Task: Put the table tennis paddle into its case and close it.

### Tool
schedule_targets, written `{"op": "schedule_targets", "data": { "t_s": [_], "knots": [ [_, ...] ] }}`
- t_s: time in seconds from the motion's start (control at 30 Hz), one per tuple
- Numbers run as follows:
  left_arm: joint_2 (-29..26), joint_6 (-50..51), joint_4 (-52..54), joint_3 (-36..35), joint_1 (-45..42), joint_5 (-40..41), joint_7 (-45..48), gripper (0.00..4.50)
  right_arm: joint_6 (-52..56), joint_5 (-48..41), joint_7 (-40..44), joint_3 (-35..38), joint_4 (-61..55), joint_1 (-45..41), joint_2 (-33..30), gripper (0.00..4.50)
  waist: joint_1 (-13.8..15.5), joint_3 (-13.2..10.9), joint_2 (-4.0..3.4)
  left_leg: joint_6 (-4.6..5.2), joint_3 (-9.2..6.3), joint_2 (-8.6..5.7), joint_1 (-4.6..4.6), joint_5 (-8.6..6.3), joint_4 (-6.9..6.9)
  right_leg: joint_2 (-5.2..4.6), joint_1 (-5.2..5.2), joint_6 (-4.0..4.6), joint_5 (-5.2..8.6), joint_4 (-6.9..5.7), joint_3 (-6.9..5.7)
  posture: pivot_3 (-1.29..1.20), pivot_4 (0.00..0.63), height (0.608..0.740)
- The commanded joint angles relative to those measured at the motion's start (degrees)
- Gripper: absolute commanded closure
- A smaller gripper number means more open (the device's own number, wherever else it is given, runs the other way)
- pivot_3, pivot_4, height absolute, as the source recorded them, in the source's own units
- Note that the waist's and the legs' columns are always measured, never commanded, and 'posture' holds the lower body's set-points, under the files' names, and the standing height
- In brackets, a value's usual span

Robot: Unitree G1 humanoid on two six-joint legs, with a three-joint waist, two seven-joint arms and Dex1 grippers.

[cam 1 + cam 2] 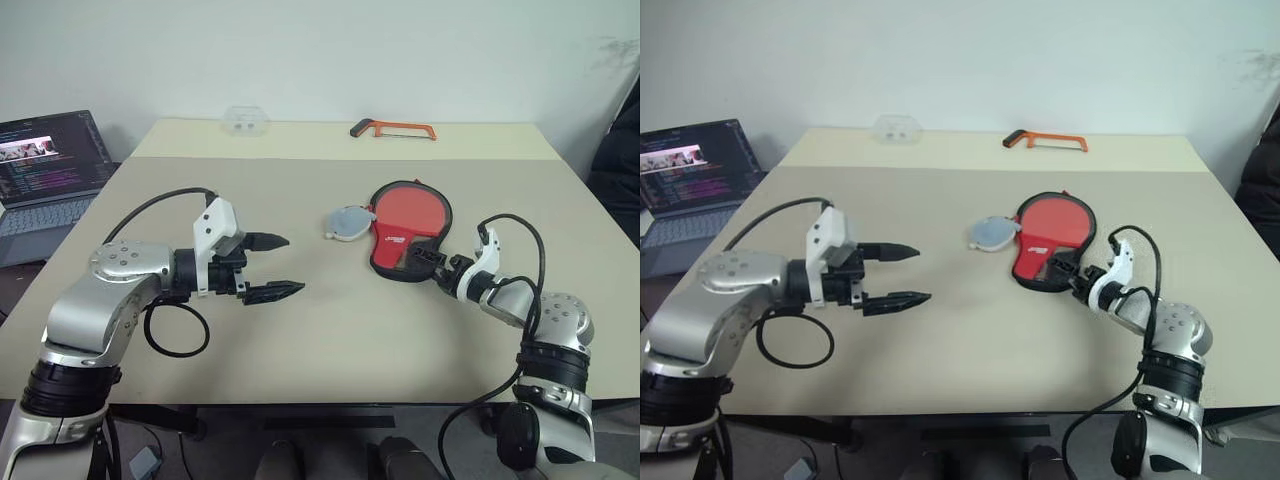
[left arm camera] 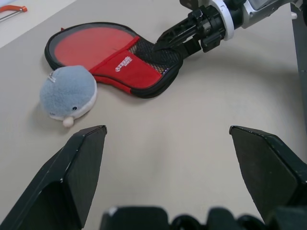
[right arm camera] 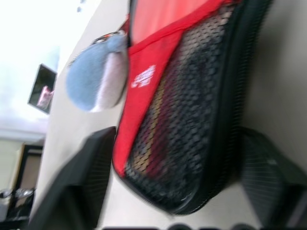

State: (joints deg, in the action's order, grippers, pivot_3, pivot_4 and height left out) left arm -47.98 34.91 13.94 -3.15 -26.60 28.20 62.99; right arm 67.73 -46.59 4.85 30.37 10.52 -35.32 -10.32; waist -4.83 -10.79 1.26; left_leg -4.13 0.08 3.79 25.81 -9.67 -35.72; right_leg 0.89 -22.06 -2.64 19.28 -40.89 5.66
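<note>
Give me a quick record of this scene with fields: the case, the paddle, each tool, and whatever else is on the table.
case: red side up, flat on the table, right of centre
paddle: red blade shows inside the case
right tool: at the case's mesh handle end, jaws astride it; grip not certain
left tool: open, above bare table, apart from the case
plush: grey-blue, beside the case's left edge
hacksaw: orange, far edge
clear box: far edge
</note>
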Motion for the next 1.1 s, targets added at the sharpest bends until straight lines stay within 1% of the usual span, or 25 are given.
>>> {"op": "schedule_targets", "data": {
  "t_s": [0.03,0.17,0.27,0.43,0.57,0.73,0.9,1.1],
  "knots": [
    [-0.78,-0.67,2.1,-0.9,-0.2,0.43,-0.33,0.0,-1.86,0.53,-0.03,-0.91,1.02,-0.56,0.45,2.08,-0.02,0.0,0.0,0.0,0.0,0.0,-0.01,0.0,0.0,0.0,0.0,0.0,0.0,0.0,0.01,0.0,0.15,0.74],
    [-1.01,-0.9,2.05,-1.21,0.19,0.4,-0.24,0.0,-2.63,1.06,0.36,-1.89,1.96,-0.62,0.58,3.53,-0.1,0.01,0.01,0.0,0.01,0.0,0.0,0.0,0.02,0.01,-0.02,0.0,0.0,-0.01,0.01,0.0,0.15,0.74],
    [-1.11,-1.1,2.07,-1.32,0.42,0.31,-0.28,0.0,-2.95,1.19,0.63,-2.69,2.5,-0.92,0.78,4.46,-0.17,0.1,0.17,0.0,0.0,0.01,-0.03,0.0,0.0,0.01,0.01,0.0,0.0,0.0,0.02,0.0,0.15,0.74],
    [-1.23,-1.46,2.11,-1.57,1.15,0.14,-0.46,0.0,-1.7,0.48,1.21,-4.51,2.44,-1.11,1.58,4.49,-0.2,0.11,0.18,0.06,-0.01,0.02,-0.06,0.04,-0.02,0.02,0.03,0.0,-0.01,-0.01,0.03,0.0,0.15,0.74],
    [-1.89,-1.47,2.37,-2.18,2.16,0.12,-0.41,0.0,3.75,-1.64,3.61,-7.13,0.22,0.28,1.78,4.49,-0.36,0.11,0.18,0.06,0.0,0.03,-0.06,0.04,0.03,0.04,0.0,0.01,0.0,0.0,0.06,0.0,0.15,0.74],
    [-3.78,-0.92,3.05,-3.6,3.68,0.65,-0.3,0.0,10.3,-4.2,9.65,-10.85,-4.4,2.34,-0.52,4.49,-0.36,0.11,0.18,0.06,0.01,0.05,-0.06,0.04,0.39,0.06,-0.16,0.11,0.04,0.02,0.06,0.0,0.15,0.74],
    [-5.73,-0.52,3.23,-5.01,4.85,1.04,0.12,0.0,16.11,-8.39,16.88,-15.01,-11.96,7.1,-4.35,4.49,-0.27,0.11,0.18,0.05,0.01,0.04,-0.07,0.04,0.67,0.05,-0.21,0.31,0.17,0.07,-0.03,0.0,0.15,0.74],
    [-7.22,-0.24,3.19,-5.85,5.66,1.42,0.5,0.0,19.55,-11.29,21.45,-18.23,-19.35,11.31,-7.07,4.49,-0.23,0.11,0.19,0.05,-0.01,0.04,-0.07,0.04,0.74,0.04,-0.21,0.39,0.22,0.09,-0.07,0.0,0.15,0.74]
  ]
}}
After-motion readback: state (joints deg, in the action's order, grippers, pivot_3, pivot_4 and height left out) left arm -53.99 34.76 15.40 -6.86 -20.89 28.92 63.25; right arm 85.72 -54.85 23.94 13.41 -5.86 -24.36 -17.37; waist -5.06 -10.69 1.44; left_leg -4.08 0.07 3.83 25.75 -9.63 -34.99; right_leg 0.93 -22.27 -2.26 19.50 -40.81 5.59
